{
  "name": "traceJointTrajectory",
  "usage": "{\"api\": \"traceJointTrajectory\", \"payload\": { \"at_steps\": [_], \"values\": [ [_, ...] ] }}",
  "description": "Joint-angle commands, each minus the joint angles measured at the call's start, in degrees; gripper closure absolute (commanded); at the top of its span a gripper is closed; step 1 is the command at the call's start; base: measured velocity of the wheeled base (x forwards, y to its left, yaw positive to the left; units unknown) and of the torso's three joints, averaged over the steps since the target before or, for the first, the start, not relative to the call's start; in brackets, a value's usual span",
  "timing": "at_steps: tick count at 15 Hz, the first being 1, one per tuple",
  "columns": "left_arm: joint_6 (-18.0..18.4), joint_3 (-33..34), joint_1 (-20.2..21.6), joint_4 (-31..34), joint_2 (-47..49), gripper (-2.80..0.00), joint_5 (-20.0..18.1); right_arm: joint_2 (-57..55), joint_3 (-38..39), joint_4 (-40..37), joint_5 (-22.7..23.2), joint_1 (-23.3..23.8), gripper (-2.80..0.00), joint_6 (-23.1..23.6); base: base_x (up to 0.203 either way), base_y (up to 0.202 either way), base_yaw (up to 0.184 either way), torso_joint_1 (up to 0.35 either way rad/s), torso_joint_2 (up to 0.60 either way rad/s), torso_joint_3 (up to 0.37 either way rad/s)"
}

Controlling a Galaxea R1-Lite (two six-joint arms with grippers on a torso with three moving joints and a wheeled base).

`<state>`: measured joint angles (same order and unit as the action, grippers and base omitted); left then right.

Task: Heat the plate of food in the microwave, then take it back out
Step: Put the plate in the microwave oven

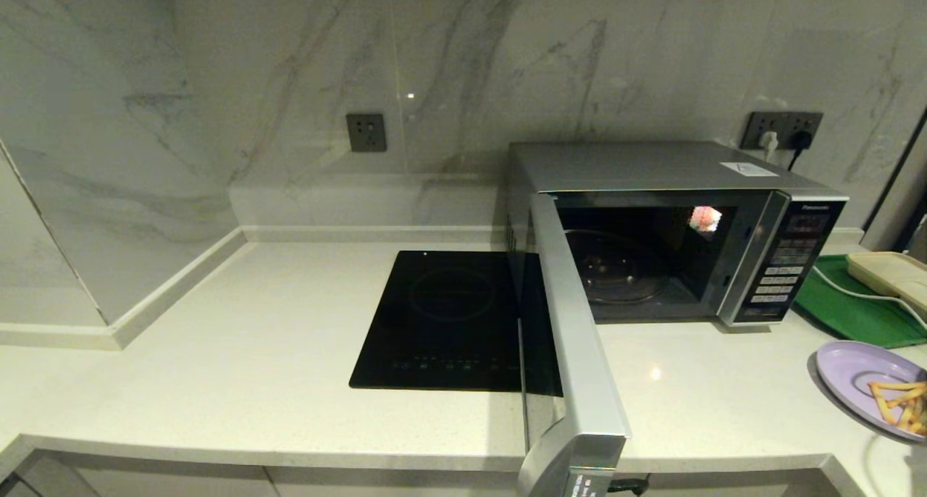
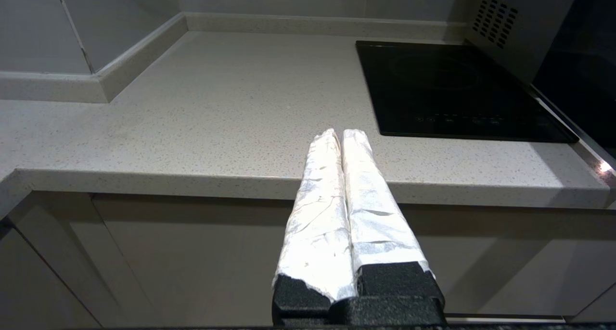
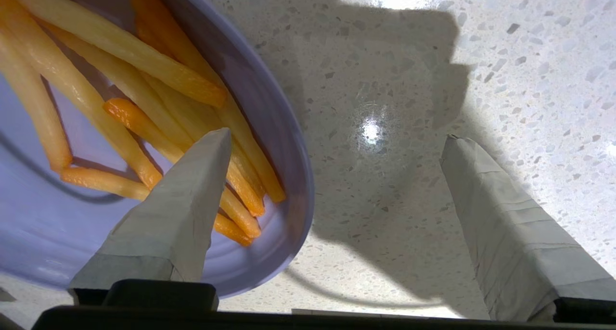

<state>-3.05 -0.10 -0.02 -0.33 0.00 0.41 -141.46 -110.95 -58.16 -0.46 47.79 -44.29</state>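
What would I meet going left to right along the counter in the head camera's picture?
Cooktop → open microwave door → microwave → green tray → plate of fries.

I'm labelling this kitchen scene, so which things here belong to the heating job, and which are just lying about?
Job:
- round lavender plate of orange fries
- silver microwave, door swung open
- right gripper, fingers open, straddling the plate's rim

Lying about:
- flat black induction cooktop
- green rectangular tray
- left gripper, fingers shut, parked before the counter edge
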Motion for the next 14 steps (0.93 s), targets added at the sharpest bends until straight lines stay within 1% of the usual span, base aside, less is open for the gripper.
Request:
{"api": "traceJointTrajectory", "payload": {
  "at_steps": [1, 2, 14],
  "values": [
    [-0.03, 0.01, 0.02, -0.02, 0.00, 0.00, 0.08, -0.78, -0.32, -0.38, -0.06, 0.20, -2.80, -0.27, 0.000, 0.000, 0.000, 0.000, 0.00, 0.000],
    [-0.03, 0.01, 0.02, -0.02, 0.00, 0.00, 0.02, -1.09, -0.75, -0.37, -0.06, 0.28, 0.00, -0.34, 0.000, 0.000, 0.000, 0.000, 0.00, 0.000],
    [-0.03, 0.01, 0.02, -0.02, 0.00, 0.00, 0.02, -2.50, -1.82, -0.22, -0.50, 0.29, 0.00, -0.27, 0.000, 0.000, 0.000, 0.000, 0.00, 0.000]
  ]
}}
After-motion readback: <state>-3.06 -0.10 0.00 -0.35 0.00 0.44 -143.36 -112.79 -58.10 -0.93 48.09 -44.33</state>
